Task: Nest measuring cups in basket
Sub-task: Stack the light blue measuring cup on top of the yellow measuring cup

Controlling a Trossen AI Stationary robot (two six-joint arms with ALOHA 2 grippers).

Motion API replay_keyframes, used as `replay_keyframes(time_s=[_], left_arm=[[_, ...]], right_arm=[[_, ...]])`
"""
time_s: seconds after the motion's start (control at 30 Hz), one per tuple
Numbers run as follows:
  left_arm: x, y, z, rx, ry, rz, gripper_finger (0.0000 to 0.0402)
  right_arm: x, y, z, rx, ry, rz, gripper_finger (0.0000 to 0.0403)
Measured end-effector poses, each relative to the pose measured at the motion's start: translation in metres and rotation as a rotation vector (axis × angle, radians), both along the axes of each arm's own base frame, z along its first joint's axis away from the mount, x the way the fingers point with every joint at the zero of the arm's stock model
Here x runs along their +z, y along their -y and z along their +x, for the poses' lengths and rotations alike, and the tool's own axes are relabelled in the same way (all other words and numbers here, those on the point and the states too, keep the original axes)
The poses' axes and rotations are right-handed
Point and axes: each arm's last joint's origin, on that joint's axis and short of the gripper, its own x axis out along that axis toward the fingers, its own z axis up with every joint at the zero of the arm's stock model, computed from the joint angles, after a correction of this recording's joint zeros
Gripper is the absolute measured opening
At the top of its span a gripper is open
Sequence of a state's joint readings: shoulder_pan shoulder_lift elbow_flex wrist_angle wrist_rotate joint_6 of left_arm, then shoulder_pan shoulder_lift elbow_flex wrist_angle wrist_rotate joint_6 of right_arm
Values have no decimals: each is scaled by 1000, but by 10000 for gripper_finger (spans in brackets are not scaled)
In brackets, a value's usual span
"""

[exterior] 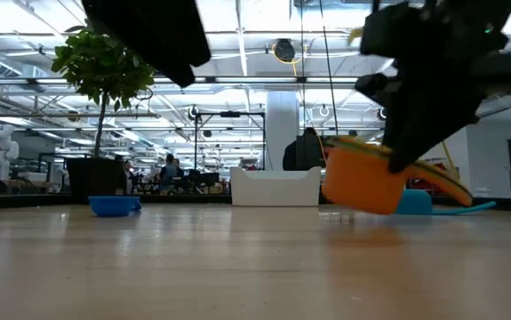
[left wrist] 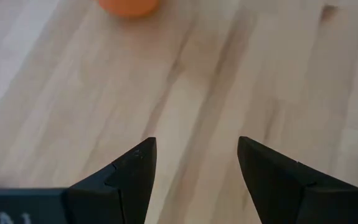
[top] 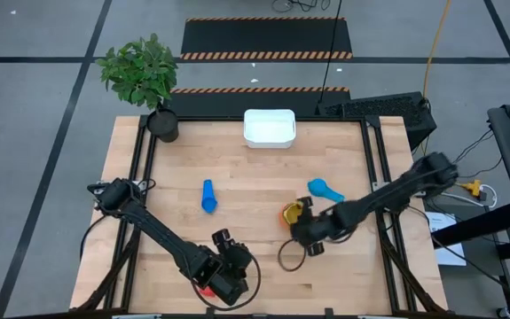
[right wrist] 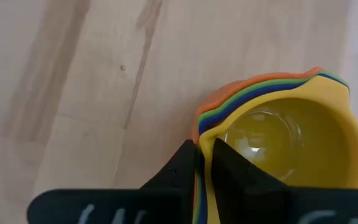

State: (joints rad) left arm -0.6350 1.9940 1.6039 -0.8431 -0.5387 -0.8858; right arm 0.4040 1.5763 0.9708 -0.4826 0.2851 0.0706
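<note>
A nested stack of measuring cups [right wrist: 278,143], orange outermost, then green and blue, yellow innermost, hangs right of the table's middle with my right gripper [right wrist: 202,152] shut on it. It shows orange in the low view [exterior: 362,182]. A blue cup [top: 208,197] stands upright left of centre. A light blue cup [top: 325,188] lies beyond the stack. The white basket [top: 269,127] stands at the far edge. My left gripper [left wrist: 194,155] hovers open over bare wood near the front edge [top: 241,259]. My right gripper pinches the stack's nested walls at the rim [right wrist: 198,134], one finger inside the yellow cup and one outside the orange cup. The fingers slant down from the table's right. The stack hangs tilted with its mouth up and looks just clear of the table [exterior: 353,210].
A potted plant [top: 148,75] stands at the far left corner. Something red [top: 203,286] shows under my left arm at the front edge. A dark cable loop [top: 288,257] lies near the right gripper. Open wood lies between the stack and the basket.
</note>
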Motion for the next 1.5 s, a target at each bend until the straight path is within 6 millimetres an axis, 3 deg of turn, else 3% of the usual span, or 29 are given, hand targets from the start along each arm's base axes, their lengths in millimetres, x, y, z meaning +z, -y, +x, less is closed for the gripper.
replay_keyframes(time_s=[0.3,0.73,1.07,1.33,1.5], left_arm=[[19,-15,-7,76,-5,-7,227],[22,1,-21,105,38,-51,227],[25,-2,-19,73,21,-46,227],[45,-17,-20,3,24,-25,227],[59,-29,-18,0,87,50,227]], right_arm=[[-14,-21,42,83,-67,-76,31],[-6,-13,48,106,-24,-130,94],[-3,-12,50,98,14,-179,142],[28,-9,43,73,114,-129,191],[53,-2,19,5,110,-92,212]])
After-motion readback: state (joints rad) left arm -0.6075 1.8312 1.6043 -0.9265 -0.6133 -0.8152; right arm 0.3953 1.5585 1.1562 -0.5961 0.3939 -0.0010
